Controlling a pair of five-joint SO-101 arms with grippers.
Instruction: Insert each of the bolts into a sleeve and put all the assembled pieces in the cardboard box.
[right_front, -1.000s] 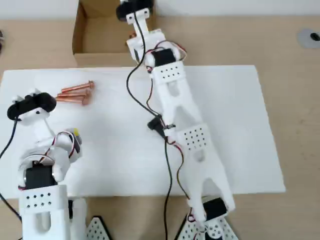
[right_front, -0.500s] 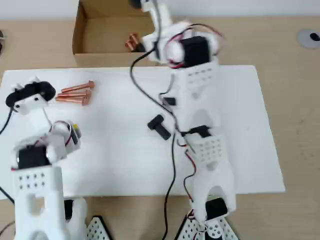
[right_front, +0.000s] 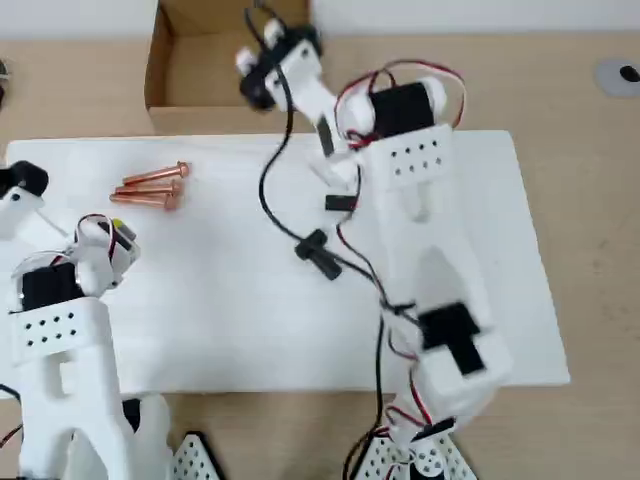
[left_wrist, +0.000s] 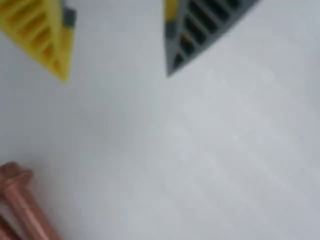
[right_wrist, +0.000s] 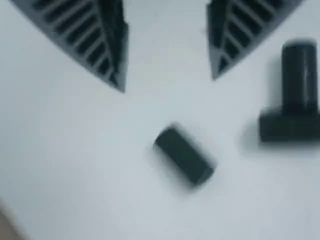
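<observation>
Three copper bolts (right_front: 150, 187) lie side by side on the white sheet (right_front: 220, 300), left of centre. My left gripper (right_front: 15, 185) hovers at the sheet's left edge; in its wrist view the left gripper (left_wrist: 116, 75) is open over bare sheet, with a bolt head (left_wrist: 15, 180) nearby. Black sleeves lie mid-sheet: a lone sleeve (right_front: 340, 202) and a touching pair (right_front: 320, 253). My right gripper (right_front: 268, 65) is raised near the cardboard box (right_front: 200, 60). In its wrist view the right gripper (right_wrist: 169, 82) stands open above a lone sleeve (right_wrist: 184, 156) and the pair of sleeves (right_wrist: 295, 107).
The box stands beyond the sheet's far edge on the wooden table (right_front: 580, 150). The right arm (right_front: 430, 250) and its cables stretch across the sheet's right half. Bare sheet lies between the bolts and the sleeves.
The right arm has folded back a little, still over the box, and its gripper now covers the copper pieces seen inside. The left arm has drawn toward the sheet's left edge.
</observation>
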